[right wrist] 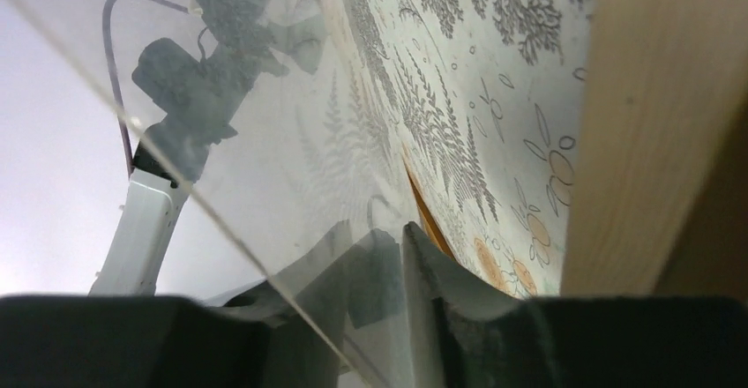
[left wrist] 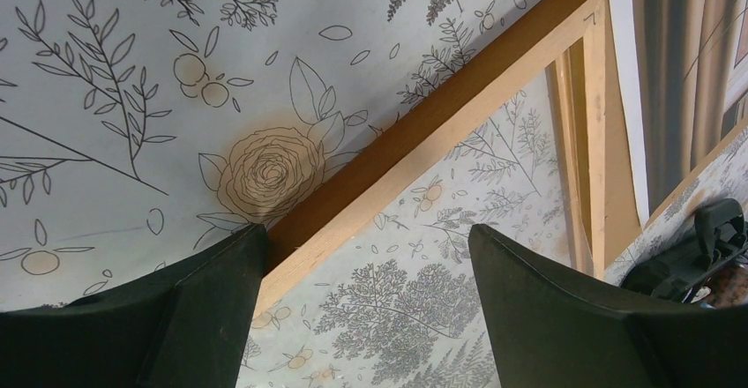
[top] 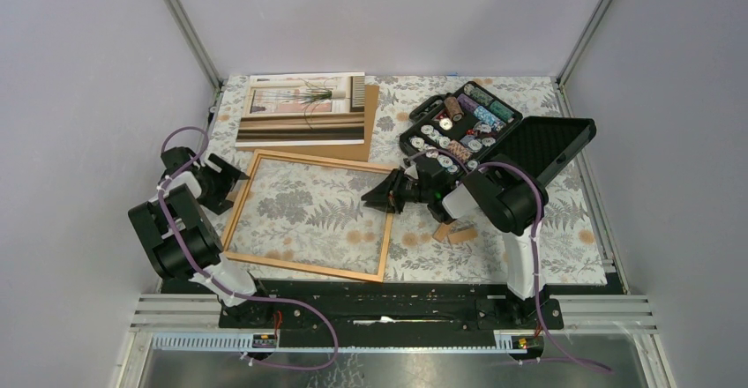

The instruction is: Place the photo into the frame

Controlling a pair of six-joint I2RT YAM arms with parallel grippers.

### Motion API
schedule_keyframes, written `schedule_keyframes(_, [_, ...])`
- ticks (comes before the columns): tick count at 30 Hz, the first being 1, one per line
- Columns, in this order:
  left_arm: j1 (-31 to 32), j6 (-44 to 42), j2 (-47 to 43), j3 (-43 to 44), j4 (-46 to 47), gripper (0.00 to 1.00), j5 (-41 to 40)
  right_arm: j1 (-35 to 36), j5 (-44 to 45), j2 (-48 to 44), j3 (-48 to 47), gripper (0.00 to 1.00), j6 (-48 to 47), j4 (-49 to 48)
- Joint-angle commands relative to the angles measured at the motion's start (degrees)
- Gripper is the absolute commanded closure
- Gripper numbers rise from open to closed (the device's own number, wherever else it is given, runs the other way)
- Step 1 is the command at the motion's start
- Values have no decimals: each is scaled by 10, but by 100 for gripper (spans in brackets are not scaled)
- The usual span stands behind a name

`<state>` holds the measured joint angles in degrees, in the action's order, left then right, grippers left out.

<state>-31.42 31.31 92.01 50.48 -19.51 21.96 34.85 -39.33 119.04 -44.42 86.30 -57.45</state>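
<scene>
One wooden frame [top: 309, 158], one photo [top: 304, 110], one brown board [top: 371, 129] and one open black case [top: 540, 145] share a floral table [top: 569, 249] with two robot arms, left [top: 176, 229] and right [top: 498, 198].

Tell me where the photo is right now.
In the top view, the photo lies far left on the brown backing board, just beyond the frame and left of the black case.

Face-up photo [top: 304, 106] just beyond tan frame [top: 300, 264]

Soft, even overhead light; faint shadows on the surface [top: 415, 260]. Top view sharp, corners slightly bowed. My left wrist view is crisp. Right wrist view: frame [right wrist: 653, 123] blurred up close, glass pane [right wrist: 220, 97] hazy with pale sheen.
</scene>
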Motion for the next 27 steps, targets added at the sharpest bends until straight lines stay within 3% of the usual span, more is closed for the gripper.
schedule_keyframes(1, [4, 1, -8, -10, -9, 12, 28, 2, 6, -1, -12, 59, -61, 73])
schedule_keyframes(4, [4, 1, -8, -12, -6, 12, 29, 2, 16, -24, -18, 51, -128, 133])
schedule_keyframes(8, [4, 4, -7, -17, 0, 12, 40, 2, -1, -15, -34, 54, -155, 134])
schedule_keyframes(19, [4, 6, -5, -23, 4, 13, 46, 1, -45, 50, -33, 91, 131, -167])
schedule_keyframes(22, [4, 5, -5, -22, 5, 13, 46, 1, -48, 61, -29, 96, 187, -230])
schedule_keyframes(27, [4, 4, -5, -22, 6, 14, 48, 1, -52, 54, -27, 97, 208, -250])
